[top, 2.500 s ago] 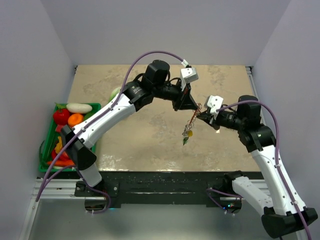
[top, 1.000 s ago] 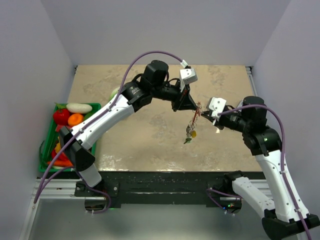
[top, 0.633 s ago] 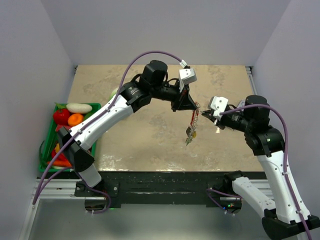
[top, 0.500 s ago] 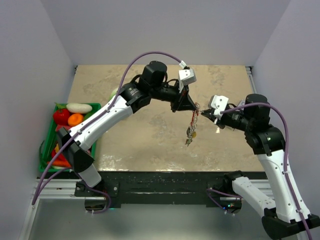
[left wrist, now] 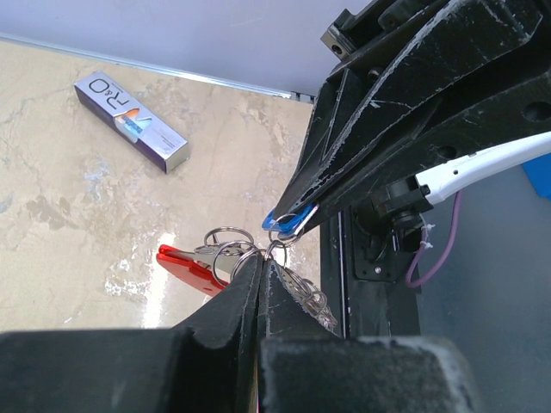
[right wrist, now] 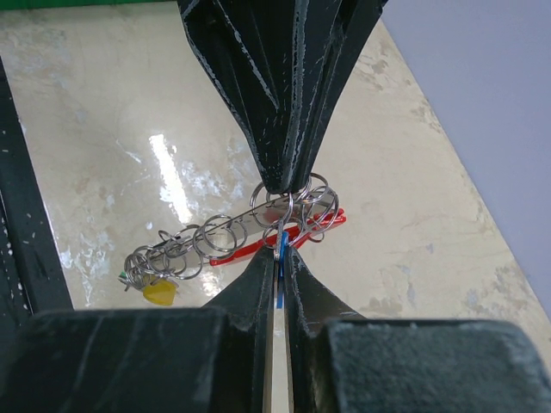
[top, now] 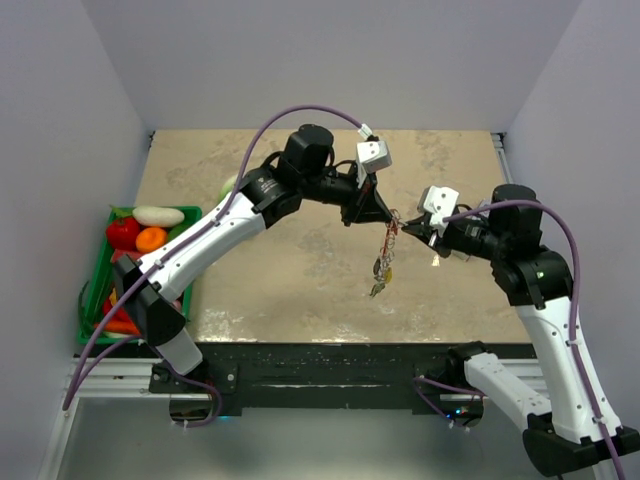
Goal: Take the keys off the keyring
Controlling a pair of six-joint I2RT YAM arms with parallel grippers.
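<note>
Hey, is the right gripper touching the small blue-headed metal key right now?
Touching. The right wrist view shows the right gripper with its fingers closed on the small blue-headed metal key, whose blue edge is pinched between them.

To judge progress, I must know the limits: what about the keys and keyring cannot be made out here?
- Top view: the keys are too small to count.
- Left wrist view: the left tool hides part of the keyring.
- Right wrist view: the right tool covers most of the blue key.
</note>
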